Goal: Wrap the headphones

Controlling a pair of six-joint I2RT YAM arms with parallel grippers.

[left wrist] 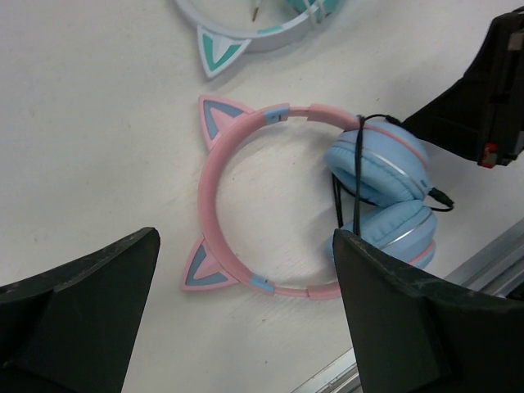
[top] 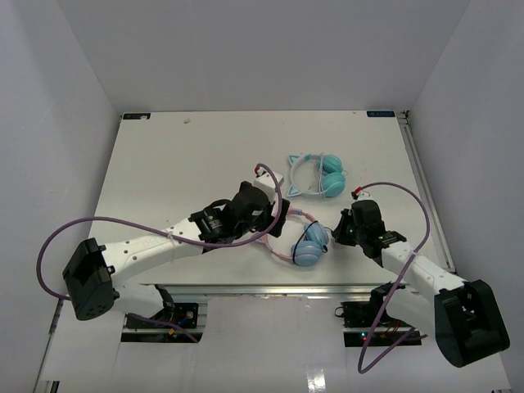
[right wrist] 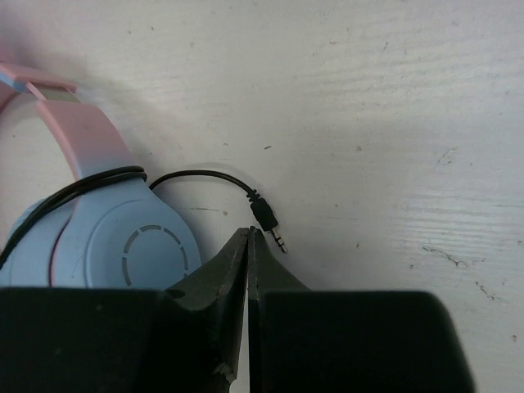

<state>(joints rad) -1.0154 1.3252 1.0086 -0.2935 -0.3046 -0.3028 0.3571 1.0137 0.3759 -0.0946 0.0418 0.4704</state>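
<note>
The pink cat-ear headphones (left wrist: 214, 184) lie flat on the white table, their light-blue ear cups (left wrist: 378, 162) folded together and the thin black cable (left wrist: 358, 176) wound across them. They also show in the top view (top: 310, 244). My left gripper (left wrist: 246, 315) is open above the headband, touching nothing. My right gripper (right wrist: 248, 233) is shut and empty, its tips just beside the cable's jack plug (right wrist: 268, 221), which lies loose on the table next to an ear cup (right wrist: 123, 241).
A second white and teal cat-ear pair (top: 315, 175) lies farther back, also at the top of the left wrist view (left wrist: 246, 37). The table's front metal edge (left wrist: 483, 262) runs close to the ear cups. My right arm (left wrist: 491, 90) is at the right.
</note>
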